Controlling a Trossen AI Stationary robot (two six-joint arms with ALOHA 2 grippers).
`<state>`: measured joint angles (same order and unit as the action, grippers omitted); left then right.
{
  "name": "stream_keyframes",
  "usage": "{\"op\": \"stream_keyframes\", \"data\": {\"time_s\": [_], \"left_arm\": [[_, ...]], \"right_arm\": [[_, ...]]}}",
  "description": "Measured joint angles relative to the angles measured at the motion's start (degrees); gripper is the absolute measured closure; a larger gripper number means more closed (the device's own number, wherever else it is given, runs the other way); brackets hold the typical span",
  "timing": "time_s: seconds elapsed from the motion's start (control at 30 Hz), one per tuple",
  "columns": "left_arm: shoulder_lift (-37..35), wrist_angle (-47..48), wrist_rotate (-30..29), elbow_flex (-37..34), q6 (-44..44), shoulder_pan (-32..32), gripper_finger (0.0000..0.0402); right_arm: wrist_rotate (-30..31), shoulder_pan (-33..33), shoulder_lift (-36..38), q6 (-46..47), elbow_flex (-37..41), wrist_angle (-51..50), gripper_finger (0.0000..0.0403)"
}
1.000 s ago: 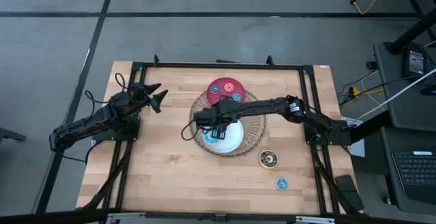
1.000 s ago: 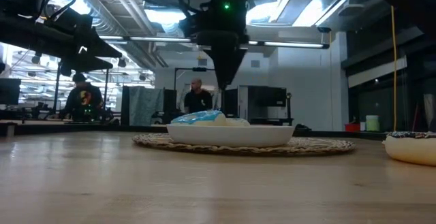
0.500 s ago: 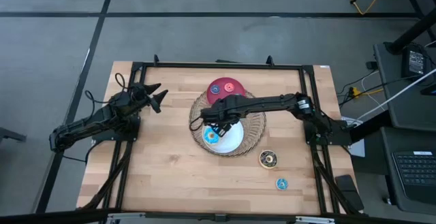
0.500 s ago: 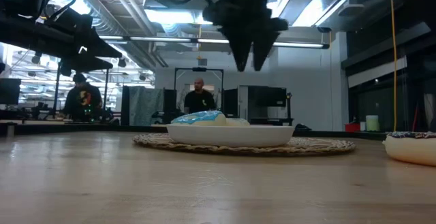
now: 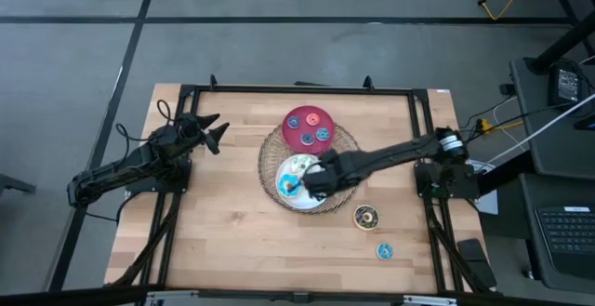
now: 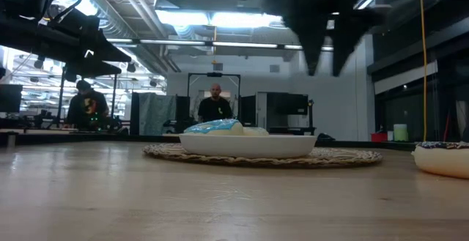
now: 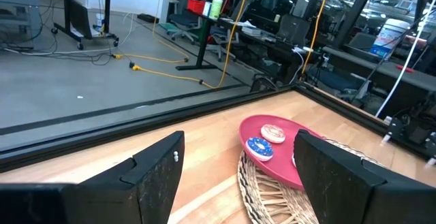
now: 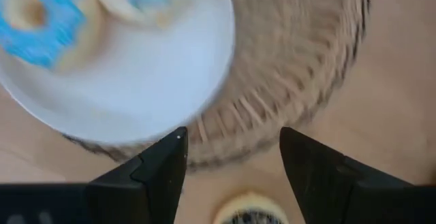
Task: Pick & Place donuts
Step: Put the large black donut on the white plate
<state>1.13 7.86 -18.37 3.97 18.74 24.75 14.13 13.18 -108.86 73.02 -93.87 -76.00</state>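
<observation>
The right gripper, fingers apart and empty, has swung off the white plate toward the dark donut, likely next; the left gripper waits open near the table's left edge.

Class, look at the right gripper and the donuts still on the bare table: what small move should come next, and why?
Probably move the open, empty right gripper from over the white plate toward the dark donut, the nearer of two on the table; the blue donut lies farther.
</observation>
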Motion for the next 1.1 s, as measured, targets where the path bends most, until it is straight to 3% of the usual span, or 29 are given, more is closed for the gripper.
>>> {"op": "stream_keyframes", "data": {"time_s": [0.67, 1.1], "left_arm": [[0.0, 0.04, 0.0, 0.0, 0.0, -0.01, 0.0135], [-0.02, 0.06, 0.0, 0.0, 0.0, -0.02, 0.0135]], "right_arm": [[-9.8, 15.77, 6.59, 22.52, 24.03, 9.84, 0.0169], [-10.87, 17.47, 9.23, 25.74, 34.69, 19.29, 0.0169]]}}
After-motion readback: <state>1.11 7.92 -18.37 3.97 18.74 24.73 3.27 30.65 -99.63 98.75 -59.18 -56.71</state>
